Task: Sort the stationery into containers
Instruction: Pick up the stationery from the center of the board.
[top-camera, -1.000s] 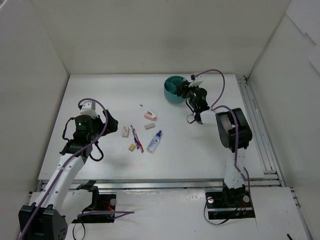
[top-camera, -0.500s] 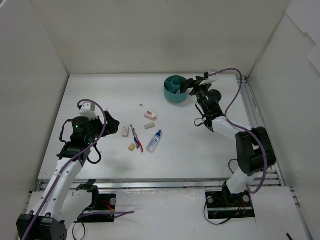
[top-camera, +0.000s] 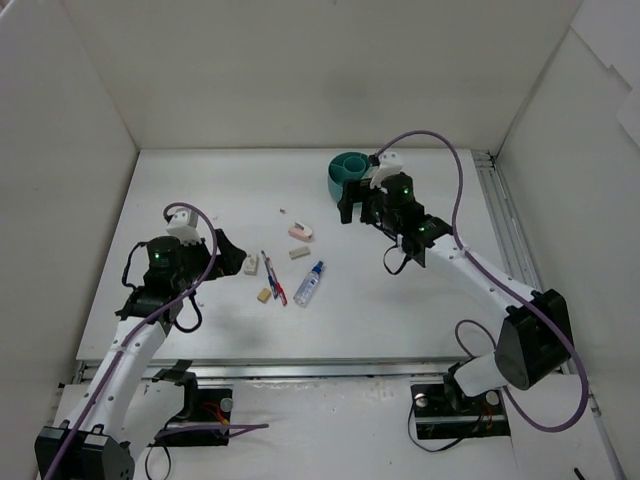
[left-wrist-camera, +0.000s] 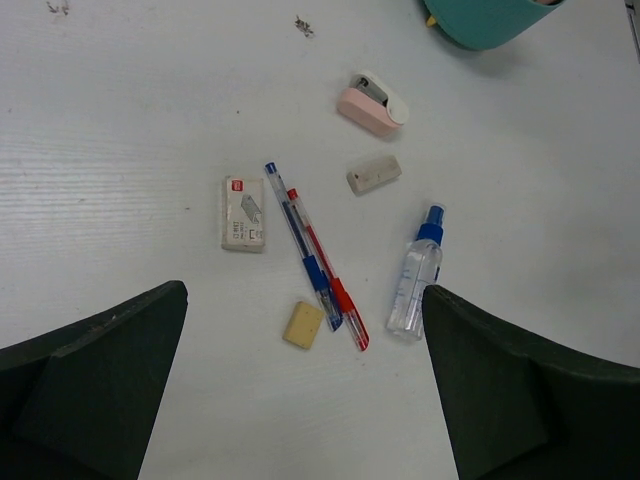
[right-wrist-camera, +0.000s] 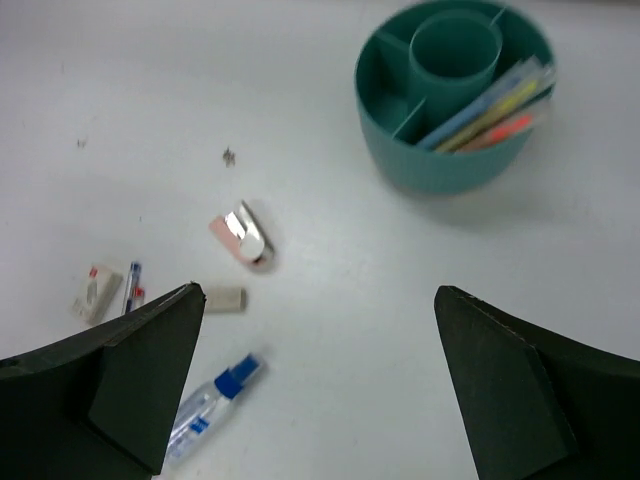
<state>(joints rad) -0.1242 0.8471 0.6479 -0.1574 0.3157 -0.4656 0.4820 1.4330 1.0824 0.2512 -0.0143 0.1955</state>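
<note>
**Mia:** What is closest to the arms?

**Ben:** The left claw (left-wrist-camera: 305, 292). It hangs over the left side of the bench (top-camera: 200, 190). Its two fingers are spread wide and it holds nothing.

**Mia:** What lies under it?

**Ben:** First comes a little tan eraser (left-wrist-camera: 303, 324). To its right lies a see-through tube (left-wrist-camera: 413, 285) with a blue cap. It is flat on the bench.

**Mia:** And the pens?

**Ben:** A blue pen (left-wrist-camera: 300, 243) and a red pen (left-wrist-camera: 325, 268) lie side by side, touching. Their near ends are just beside the tan eraser. The tube is near them on the right, but apart.

**Mia:** What is a bit farther?

**Ben:** A white eraser (left-wrist-camera: 244, 212) with a red mark sits left of the pens. A grey eraser (left-wrist-camera: 373, 173) sits right of the far end of the pens. Past that is a pink and white thing (left-wrist-camera: 372, 103). I cannot tell what it is.

**Mia:** Where is the right claw (right-wrist-camera: 320, 292)?

**Ben:** It is up over the bench, near the cup. Its fingers are spread wide too, with nothing between them.

**Mia:** And the cup?

**Ben:** The teal cup (right-wrist-camera: 440, 170) stands upright at the far end of the bench, toward the right. It has walls inside. A few thin sticks (right-wrist-camera: 490, 115) lean together in one outer part, but they are blurry.
</note>
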